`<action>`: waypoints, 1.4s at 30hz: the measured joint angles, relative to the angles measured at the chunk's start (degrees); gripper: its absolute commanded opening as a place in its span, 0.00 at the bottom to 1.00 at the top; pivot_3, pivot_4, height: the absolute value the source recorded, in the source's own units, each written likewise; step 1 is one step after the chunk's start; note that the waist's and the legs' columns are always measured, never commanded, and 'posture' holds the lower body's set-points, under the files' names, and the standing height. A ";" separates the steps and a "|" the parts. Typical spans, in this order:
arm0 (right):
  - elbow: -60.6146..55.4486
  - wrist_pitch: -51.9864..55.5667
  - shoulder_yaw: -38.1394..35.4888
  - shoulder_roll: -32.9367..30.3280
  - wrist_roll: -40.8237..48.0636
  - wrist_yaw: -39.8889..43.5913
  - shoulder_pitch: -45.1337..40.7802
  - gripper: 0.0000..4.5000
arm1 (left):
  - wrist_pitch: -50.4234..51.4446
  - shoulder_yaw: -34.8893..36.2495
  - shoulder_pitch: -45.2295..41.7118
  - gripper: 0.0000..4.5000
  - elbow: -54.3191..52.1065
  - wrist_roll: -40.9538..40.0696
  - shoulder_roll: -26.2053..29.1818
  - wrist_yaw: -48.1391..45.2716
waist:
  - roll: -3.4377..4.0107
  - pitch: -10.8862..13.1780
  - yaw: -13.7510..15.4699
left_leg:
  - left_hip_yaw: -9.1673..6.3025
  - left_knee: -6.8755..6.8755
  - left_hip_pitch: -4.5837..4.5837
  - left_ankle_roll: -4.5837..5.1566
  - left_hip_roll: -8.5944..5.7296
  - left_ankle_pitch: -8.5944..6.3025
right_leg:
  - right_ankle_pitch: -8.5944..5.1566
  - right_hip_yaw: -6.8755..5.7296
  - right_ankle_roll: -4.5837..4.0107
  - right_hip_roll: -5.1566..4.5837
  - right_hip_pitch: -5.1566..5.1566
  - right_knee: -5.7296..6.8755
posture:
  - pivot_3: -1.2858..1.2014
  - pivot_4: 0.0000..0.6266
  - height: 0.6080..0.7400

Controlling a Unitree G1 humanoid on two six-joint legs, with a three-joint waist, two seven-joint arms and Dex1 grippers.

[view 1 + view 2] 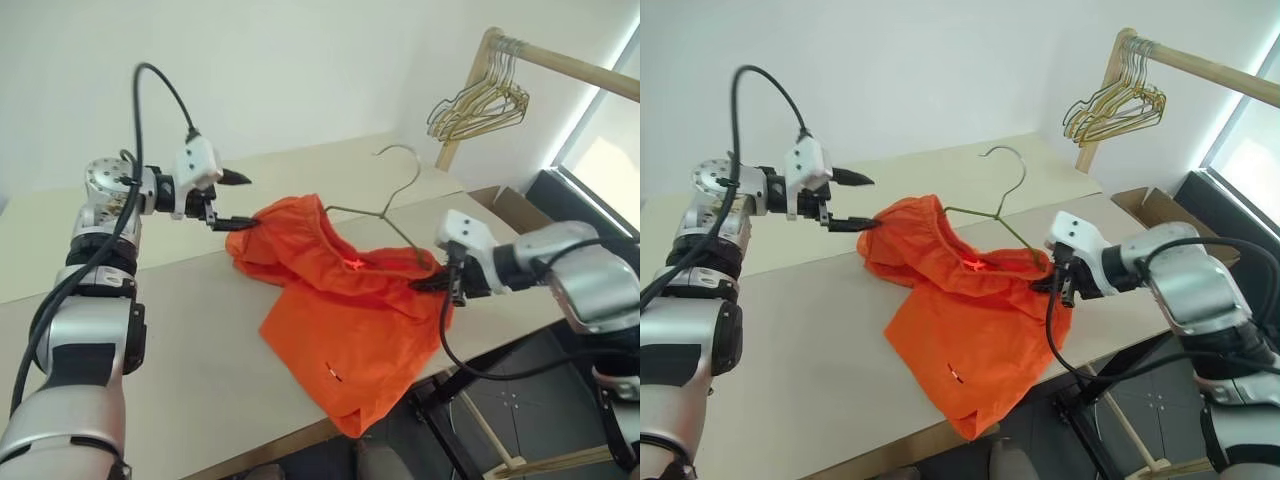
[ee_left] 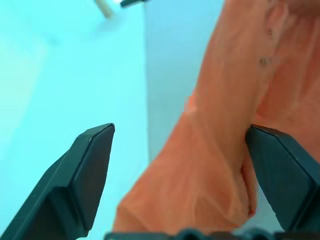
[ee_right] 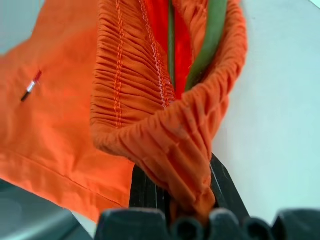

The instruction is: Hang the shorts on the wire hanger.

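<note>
Orange shorts (image 1: pixel 345 320) are lying on the pale table (image 1: pixel 180 350), with one leg drooping over the near edge and the gathered waistband bunched up toward the far side. A small white mark is showing on the near leg. Through the waistband is running the wire hanger (image 1: pixel 395 205), a thin dark olive-grey one; its curved hook is sticking out beyond the fabric on the far side, over the table, while its lower wires are disappearing inside the shorts. In the right wrist view the green-grey wire is sitting within the ruffled elastic.

At the right end of the waistband, the right gripper (image 1: pixel 432 283) is pinching the elastic, its two black fingers pressed together on a fold of the shorts, which is bulging out between them in the right wrist view. It is reaching in from the right, over the right edge of the table.

On the left, the left gripper (image 1: pixel 238 200) is hovering above the table with its fingers spread wide apart. One finger is pointing out above the cloth and the other is lying right at the left end of the waistband; whether it is touching the fabric I cannot tell. In the left wrist view orange fabric is rising between the two parted fingers.

Far to the right, a bunch of pale gold wire hangers (image 1: pixel 480 105) is hanging from a wooden rail (image 1: pixel 570 68).
</note>
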 measured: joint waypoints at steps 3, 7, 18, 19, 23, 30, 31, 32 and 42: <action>-3.81 7.53 -6.02 0.46 3.22 -4.42 4.54 0.00 | 4.90 3.64 2.43 0.99 -7.56 -4.54 0.04 1.62 | 0.00 0.00 0.59 | 0.01 0.01 -0.01 0.02 -0.02 -0.01 | 0.00 0.01 0.01 -0.06 0.00 0.02 | 0.48 0.00 1.00; -10.20 19.37 -16.62 3.53 6.66 -11.87 9.61 0.00 | 16.26 6.87 10.70 0.99 -26.14 -12.17 -2.45 5.55 | 0.00 -0.03 1.54 | 0.00 0.06 -0.02 0.05 -0.03 -0.03 | 0.03 0.03 0.05 -0.11 0.04 0.01 | 0.46 0.00 1.00; -14.54 36.91 -37.95 11.97 6.23 -34.70 12.58 0.00 | 35.16 7.87 20.17 0.99 -55.03 -25.23 -10.97 20.02 | 0.46 -0.97 1.35 | 0.10 0.01 0.18 0.06 -0.09 -0.04 | 0.04 0.18 0.06 -0.19 0.17 -0.23 | 0.43 0.00 1.00; -14.29 36.91 -39.52 12.35 6.33 -36.62 12.59 0.00 | 35.91 7.87 20.27 0.99 -55.76 -26.18 -11.06 20.51 | 0.57 -1.05 1.24 | 0.12 -0.05 0.29 0.07 -0.09 -0.04 | 0.04 0.22 0.06 -0.19 0.24 -0.25 | 0.43 0.00 1.00; -12.58 36.91 -44.18 12.77 7.18 -43.49 12.35 0.00 | 37.66 8.04 21.56 0.99 -57.37 -28.13 -11.34 22.57 | 1.11 -1.41 0.11 | 0.14 -0.27 0.87 0.49 0.00 -0.28 | 0.03 0.25 0.07 -0.06 0.91 -0.42 | 0.43 0.00 1.00; -3.08 36.92 -49.90 11.93 5.81 -55.99 4.40 0.00 | 40.91 7.86 22.18 0.99 -61.62 -30.40 -13.96 27.61 | 1.29 -1.52 -1.73 | 0.17 -0.53 1.80 0.69 0.06 -0.42 | -0.05 0.32 0.20 0.00 1.97 -0.82 | 0.43 0.00 1.00; -1.10 36.92 -50.46 11.12 5.25 -57.61 2.88 0.00 | 41.26 7.78 22.20 0.99 -62.26 -30.88 -14.03 28.06 | 1.33 -1.55 -1.88 | 0.17 -0.64 1.87 0.69 0.06 -0.41 | -0.05 0.32 0.20 0.01 2.05 -0.94 | 0.43 0.00 1.00; 0.56 36.92 -50.71 10.25 4.82 -58.95 1.69 0.00 | 41.51 7.77 22.21 0.99 -62.73 -31.05 -14.03 28.37 | 1.36 -1.57 -2.10 | 0.17 -0.68 1.88 0.69 0.07 -0.41 | -0.05 0.32 0.20 0.02 2.05 -0.97 | 0.43 0.00 1.00; 16.19 36.92 -51.34 3.53 2.36 -65.52 -9.61 0.00 | 43.19 7.63 23.73 0.99 -65.59 -33.15 -13.15 29.33 | 1.53 -1.67 -3.25 | 0.28 -0.84 1.98 0.69 0.08 -0.40 | -0.02 0.42 0.26 0.09 2.26 -1.13 | 0.43 0.00 1.00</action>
